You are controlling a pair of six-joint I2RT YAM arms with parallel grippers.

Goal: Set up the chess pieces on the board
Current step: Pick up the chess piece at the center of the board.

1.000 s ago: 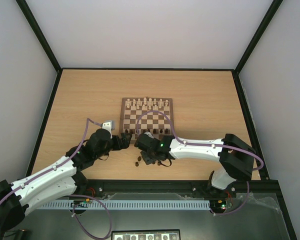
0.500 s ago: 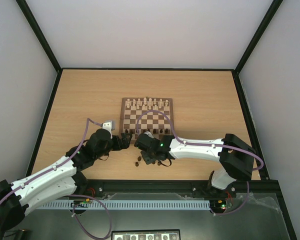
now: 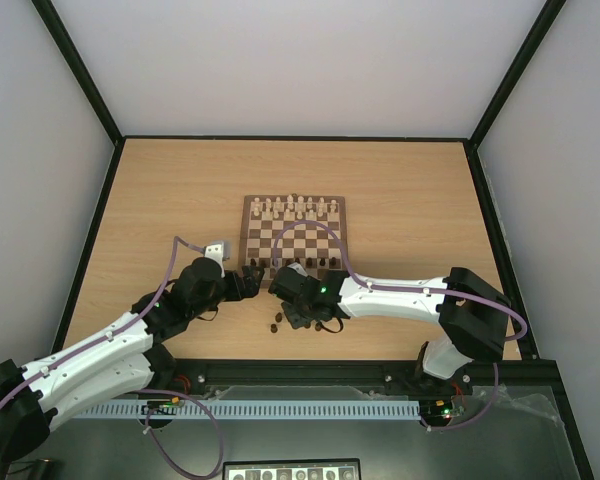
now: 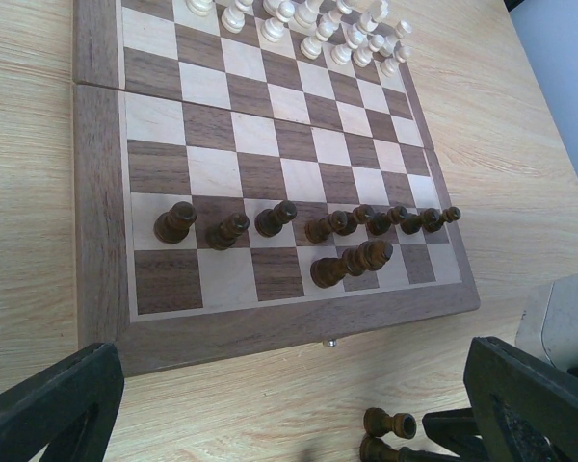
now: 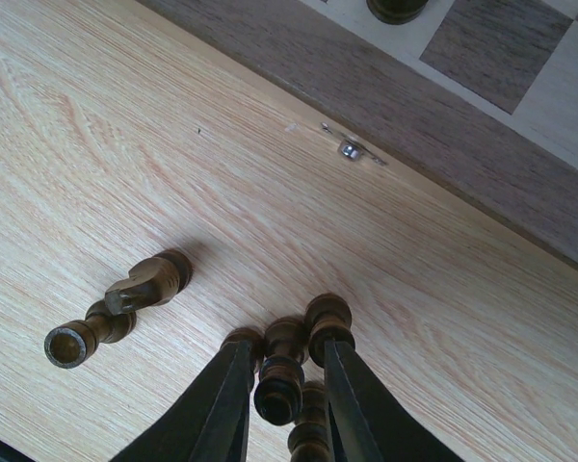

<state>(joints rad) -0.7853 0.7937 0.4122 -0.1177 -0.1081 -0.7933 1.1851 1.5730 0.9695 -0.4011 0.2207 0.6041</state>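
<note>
The board (image 3: 246,232) lies mid-table, its brown border (image 4: 96,192) close under my left gripper. A row of dark chess pieces (image 4: 318,223) stands on its near side, with one more (image 4: 352,262) in the nearest rank. My left gripper (image 4: 294,385) hangs open just off the board's near edge, holding nothing. My right gripper (image 5: 284,346) is down on the table among loose dark pieces (image 3: 277,322). Its fingers flank one upright dark piece (image 5: 279,390) with a narrow gap showing on each side. Other upright pieces (image 5: 328,322) crowd the fingertips.
Cream-white pieces (image 3: 295,207) fill the board's far ranks. A dark knight (image 5: 152,279) and another dark piece (image 5: 77,337) stand upright left of my right gripper. A small metal clasp (image 5: 352,150) sticks out from the board's near edge.
</note>
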